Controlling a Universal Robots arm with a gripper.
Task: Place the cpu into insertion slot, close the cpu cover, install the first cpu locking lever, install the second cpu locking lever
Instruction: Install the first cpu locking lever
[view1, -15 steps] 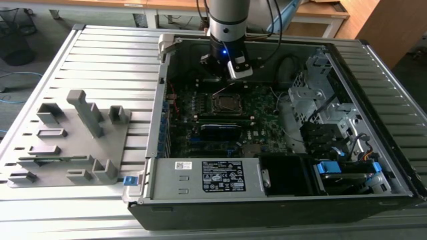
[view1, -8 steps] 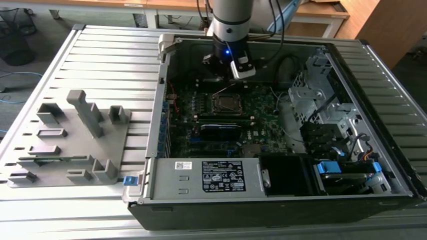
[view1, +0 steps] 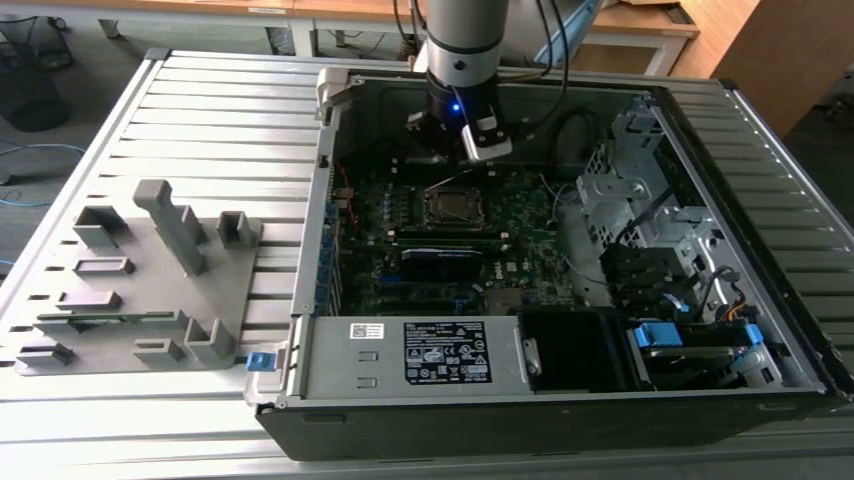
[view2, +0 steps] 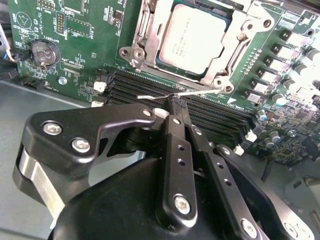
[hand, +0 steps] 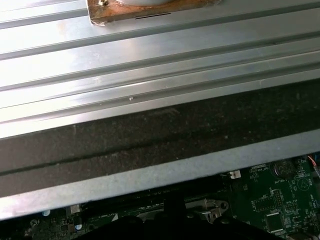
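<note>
Chip (view2: 196, 39) seated in socket (view1: 455, 207); cover frame (view2: 227, 47) down over it. Gripper (view2: 178, 102) fingers pinched together on thin lever wire (view2: 200, 91) beside socket, by memory slots (view2: 150, 85). Levers seemingly remain.

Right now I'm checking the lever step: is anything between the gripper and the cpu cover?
Nothing visible. In the second wrist view the gripper has its fingertips together at a thin wire lever beside the cpu cover, which lies over the cpu.
</note>
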